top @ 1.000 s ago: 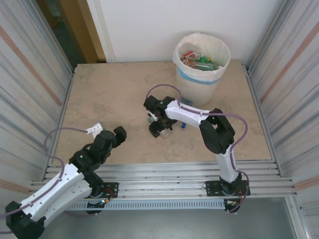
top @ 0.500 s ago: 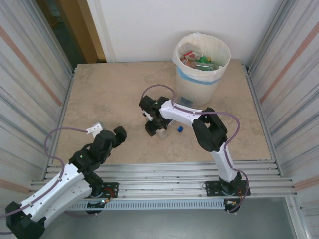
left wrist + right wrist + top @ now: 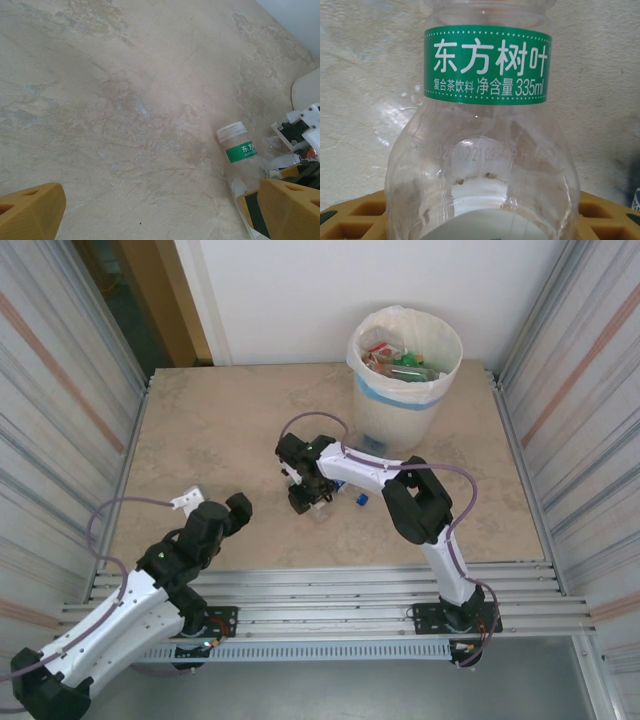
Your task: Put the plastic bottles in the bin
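Jaws, left: apart, nothing between the orange-yellow fingers (image 3: pixel 30 210); held low over the bare near-left part of the beige stone-patterned table (image 3: pixel 220 430).

Jaws, right: set either side of a clear plastic bottle with a white cap and green neck label (image 3: pixel 239 150), one yellow finger (image 3: pixel 350 215) showing at each flank. Whether they press on the bottle or only straddle it cannot be told from the close wrist view.

Bottle: lying on its side at mid-table, cap pointing away from the right jaws.

Small blue object (image 3: pixel 361 499): on the table just right of the right jaws, possibly a loose cap.

Tall round white bin with pale blue band and cream liner (image 3: pixel 395 405): far right of the table, well apart from the bottle, holding several discarded plastic bottles (image 3: pixel 400 362).
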Action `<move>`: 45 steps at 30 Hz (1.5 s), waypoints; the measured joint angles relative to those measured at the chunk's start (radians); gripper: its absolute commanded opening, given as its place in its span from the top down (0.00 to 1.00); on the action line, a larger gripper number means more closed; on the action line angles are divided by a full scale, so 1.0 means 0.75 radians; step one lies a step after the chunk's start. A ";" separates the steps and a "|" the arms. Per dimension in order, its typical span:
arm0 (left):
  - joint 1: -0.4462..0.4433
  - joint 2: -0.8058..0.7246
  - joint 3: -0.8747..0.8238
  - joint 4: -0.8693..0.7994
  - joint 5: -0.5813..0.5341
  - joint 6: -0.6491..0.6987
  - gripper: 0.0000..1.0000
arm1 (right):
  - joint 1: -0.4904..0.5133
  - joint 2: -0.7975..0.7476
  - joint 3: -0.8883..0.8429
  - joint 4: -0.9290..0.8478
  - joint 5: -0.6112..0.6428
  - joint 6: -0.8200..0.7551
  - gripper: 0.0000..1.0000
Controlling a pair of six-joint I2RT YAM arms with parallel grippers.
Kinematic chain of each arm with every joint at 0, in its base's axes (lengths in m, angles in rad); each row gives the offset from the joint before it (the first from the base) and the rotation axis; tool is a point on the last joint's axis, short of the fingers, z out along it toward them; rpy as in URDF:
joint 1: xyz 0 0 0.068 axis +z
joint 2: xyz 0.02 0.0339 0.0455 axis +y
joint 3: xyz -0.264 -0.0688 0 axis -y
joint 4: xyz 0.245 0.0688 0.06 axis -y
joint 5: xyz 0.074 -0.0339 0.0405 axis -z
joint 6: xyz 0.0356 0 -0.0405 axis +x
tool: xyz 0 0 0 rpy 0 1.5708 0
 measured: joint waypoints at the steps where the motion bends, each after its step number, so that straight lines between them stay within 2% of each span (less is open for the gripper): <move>1: 0.004 0.001 0.000 0.000 0.000 0.000 0.01 | 0.007 -0.015 0.000 0.001 -0.001 0.005 0.62; 7: 0.010 0.001 0.000 -0.005 0.000 0.001 0.01 | 0.013 -0.220 -0.001 0.034 0.009 0.050 0.64; 12: 0.013 0.001 0.000 -0.005 -0.001 0.003 0.01 | -0.033 -0.441 0.005 0.077 0.011 0.087 0.65; 19: 0.013 0.001 0.000 -0.005 0.000 0.004 0.01 | -0.223 -0.616 0.080 0.089 0.010 0.106 0.65; 26: 0.020 0.001 0.000 -0.004 0.000 0.005 0.01 | -0.461 -0.686 0.232 0.057 0.007 0.105 0.64; 34: 0.021 0.032 0.000 0.007 0.001 0.005 0.01 | -0.745 -0.668 0.511 0.012 -0.030 0.061 0.63; 40: 0.022 0.063 0.000 0.017 0.007 0.005 0.01 | -0.890 -0.430 0.899 -0.062 -0.034 -0.032 0.63; 45: 0.024 0.074 0.000 0.032 0.017 0.005 0.01 | -0.931 -0.243 1.020 -0.082 -0.026 -0.143 0.61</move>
